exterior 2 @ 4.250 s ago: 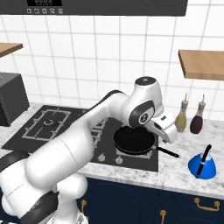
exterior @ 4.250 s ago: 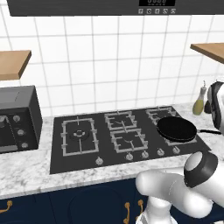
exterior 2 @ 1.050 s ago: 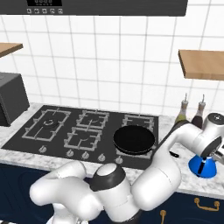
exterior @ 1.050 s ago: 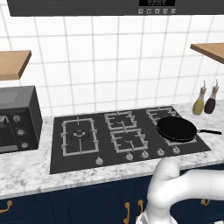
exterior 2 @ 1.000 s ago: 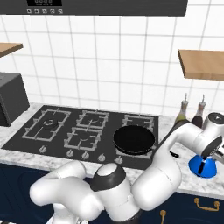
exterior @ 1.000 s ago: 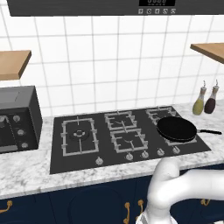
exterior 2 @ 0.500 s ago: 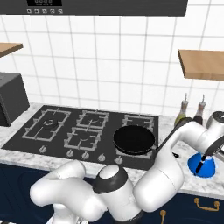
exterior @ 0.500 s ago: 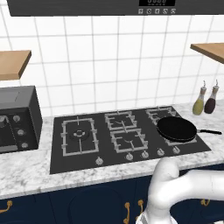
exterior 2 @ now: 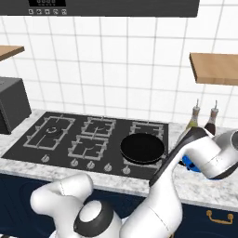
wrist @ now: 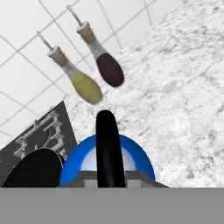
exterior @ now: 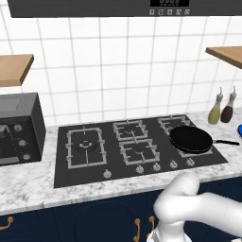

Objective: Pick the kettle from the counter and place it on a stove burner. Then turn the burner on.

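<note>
One step in hand: carrying the kettle (wrist: pixel 107 164), lifted off the tabletop (wrist: pixel 183 100) right of the stove (exterior: pixel 142 146), toward the burners. Gripper closed on its handle; a finger pad against each side. Next: setting it down on the widest burner (exterior: pixel 85 145).

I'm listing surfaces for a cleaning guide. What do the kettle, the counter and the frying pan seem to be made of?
Kettle: glossy bright blue shell, perhaps enamelled metal; its handle is smooth black, maybe plastic.
Counter: pale stone with grey speckled veining, probably polished marble or granite.
Frying pan: uniform matte black, likely coated metal or cast iron; the render leaves that open.
</note>
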### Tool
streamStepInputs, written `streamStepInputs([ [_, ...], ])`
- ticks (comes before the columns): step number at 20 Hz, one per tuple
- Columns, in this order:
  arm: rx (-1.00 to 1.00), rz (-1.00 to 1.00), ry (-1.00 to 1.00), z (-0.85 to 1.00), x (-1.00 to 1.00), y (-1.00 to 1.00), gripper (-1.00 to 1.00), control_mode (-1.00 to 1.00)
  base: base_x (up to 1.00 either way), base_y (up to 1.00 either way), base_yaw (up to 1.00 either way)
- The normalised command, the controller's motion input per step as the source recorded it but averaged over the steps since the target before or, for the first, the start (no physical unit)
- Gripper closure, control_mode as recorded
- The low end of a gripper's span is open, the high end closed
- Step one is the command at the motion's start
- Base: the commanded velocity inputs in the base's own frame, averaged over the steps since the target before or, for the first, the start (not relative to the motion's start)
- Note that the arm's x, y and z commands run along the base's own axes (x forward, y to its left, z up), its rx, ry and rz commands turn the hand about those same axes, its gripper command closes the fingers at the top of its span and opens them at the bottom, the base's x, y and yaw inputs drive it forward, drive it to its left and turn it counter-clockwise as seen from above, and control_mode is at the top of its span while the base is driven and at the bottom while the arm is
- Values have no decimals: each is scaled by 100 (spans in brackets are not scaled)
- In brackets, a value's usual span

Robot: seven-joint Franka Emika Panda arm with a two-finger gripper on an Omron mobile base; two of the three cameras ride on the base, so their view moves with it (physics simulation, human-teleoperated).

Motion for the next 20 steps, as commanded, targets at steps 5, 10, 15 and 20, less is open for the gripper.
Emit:
streamStepInputs([
  [5,0,6,-27,47,-7,100,100,-100,0,0,0],
  [10,0,8,-6,71,0,100,100,-100,0,0,0],
  [15,0,6,0,87,0,100,100,-100,0,0,0],
  [20,-11,1,-1,63,0,100,100,-100,0,0,0],
])
